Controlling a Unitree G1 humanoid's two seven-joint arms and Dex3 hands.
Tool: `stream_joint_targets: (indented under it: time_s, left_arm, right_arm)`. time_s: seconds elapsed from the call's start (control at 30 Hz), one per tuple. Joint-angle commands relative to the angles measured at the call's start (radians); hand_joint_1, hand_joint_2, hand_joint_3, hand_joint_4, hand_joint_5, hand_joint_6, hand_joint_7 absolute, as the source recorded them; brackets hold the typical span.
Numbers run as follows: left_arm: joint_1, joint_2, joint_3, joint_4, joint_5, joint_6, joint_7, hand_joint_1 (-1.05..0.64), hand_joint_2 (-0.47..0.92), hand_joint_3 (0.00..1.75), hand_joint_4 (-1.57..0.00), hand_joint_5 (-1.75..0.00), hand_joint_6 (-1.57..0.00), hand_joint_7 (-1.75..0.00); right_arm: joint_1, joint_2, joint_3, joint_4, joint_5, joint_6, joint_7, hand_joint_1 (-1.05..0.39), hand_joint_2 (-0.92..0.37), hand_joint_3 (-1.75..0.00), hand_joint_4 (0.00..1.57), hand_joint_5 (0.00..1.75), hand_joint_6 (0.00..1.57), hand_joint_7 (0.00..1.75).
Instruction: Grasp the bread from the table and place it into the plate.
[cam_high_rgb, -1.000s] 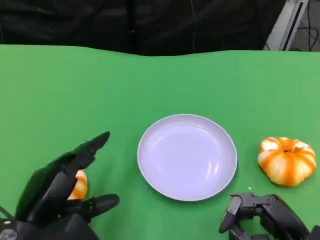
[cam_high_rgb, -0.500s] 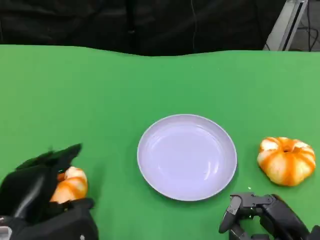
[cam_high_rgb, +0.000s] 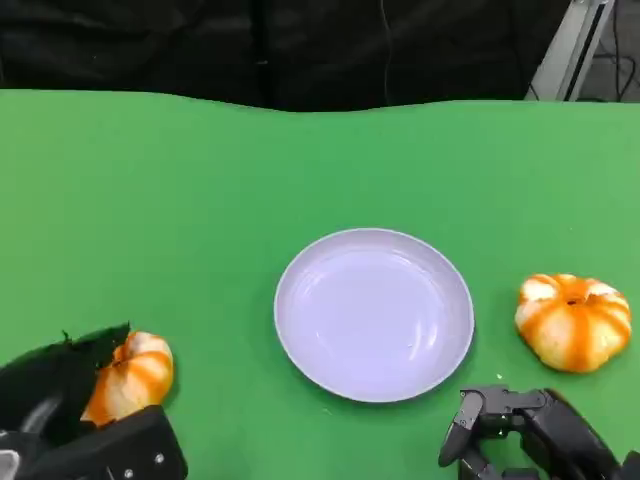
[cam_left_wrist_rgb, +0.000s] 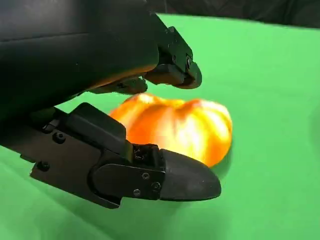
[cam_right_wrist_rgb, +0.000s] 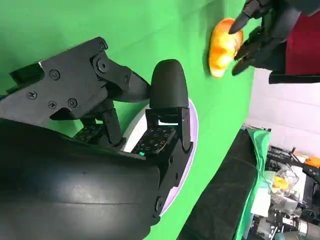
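Head view: bread (cam_high_rgb: 132, 383), an orange-and-white striped bun, at near left of the green table (cam_high_rgb: 200, 180), well left of the plate (cam_high_rgb: 374, 313). Left hand (cam_high_rgb: 60, 400) reaches around it from the near-left side; black fingers stand open around the bun, which shows between them. Not yet grasping the bread, still down at table level as far as can be told.

Left wrist view: bread (cam_left_wrist_rgb: 175, 127) sits between the left hand's fingers (cam_left_wrist_rgb: 175, 70) on one side and a broad black finger (cam_left_wrist_rgb: 170, 177) on the other, green cloth beneath. Contact looks close on both sides; the bun is not yet lifted off the cloth.

Plate: round, pale lilac-white, centre of table, nothing in it.

Second bun (cam_high_rgb: 573, 320), same striping, lies at right of the plate, apart from its rim.

Right hand (cam_high_rgb: 520, 430) at near right, just near of the second bun, not touching it. Fingers curled inward, nothing held: clenched. Right wrist view shows those fingers (cam_right_wrist_rgb: 167, 115) bent in over the plate edge (cam_right_wrist_rgb: 192, 135), with the left hand (cam_right_wrist_rgb: 265, 35) and its bread (cam_right_wrist_rgb: 222, 47) far across the table.

Dark backdrop beyond the far table edge.
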Motion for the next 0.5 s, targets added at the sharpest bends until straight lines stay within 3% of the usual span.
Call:
stream_joint_targets:
  time_s: [0.03, 0.4, 0.5]
  left_arm:
    - [-0.028, 0.034, -0.020, 0.062, -0.031, -0.002, -0.023, -1.05, 0.92, 0.41, -0.37, -0.01, -0.39, 0.00]
    - [-0.122, 0.058, -0.075, 0.250, -0.097, -0.072, -0.013, -1.00, 0.92, 0.39, -0.38, -0.01, -0.44, -0.02]
    - [-0.142, 0.055, -0.083, 0.303, -0.113, -0.118, 0.015, -0.92, 0.92, 0.31, -0.42, -0.02, -0.47, -0.02]
  right_arm:
    - [0.002, -0.012, -0.013, -0.003, 0.010, -0.008, -0.001, -0.14, -0.65, -0.90, 0.82, 1.46, 0.85, 1.14]
    - [0.004, -0.015, -0.013, -0.010, 0.013, -0.004, 0.003, -0.15, -0.64, -0.92, 0.81, 1.47, 0.84, 1.14]
    - [0.003, -0.015, -0.013, -0.009, 0.009, -0.006, -0.001, -0.14, -0.64, -0.91, 0.81, 1.46, 0.85, 1.14]
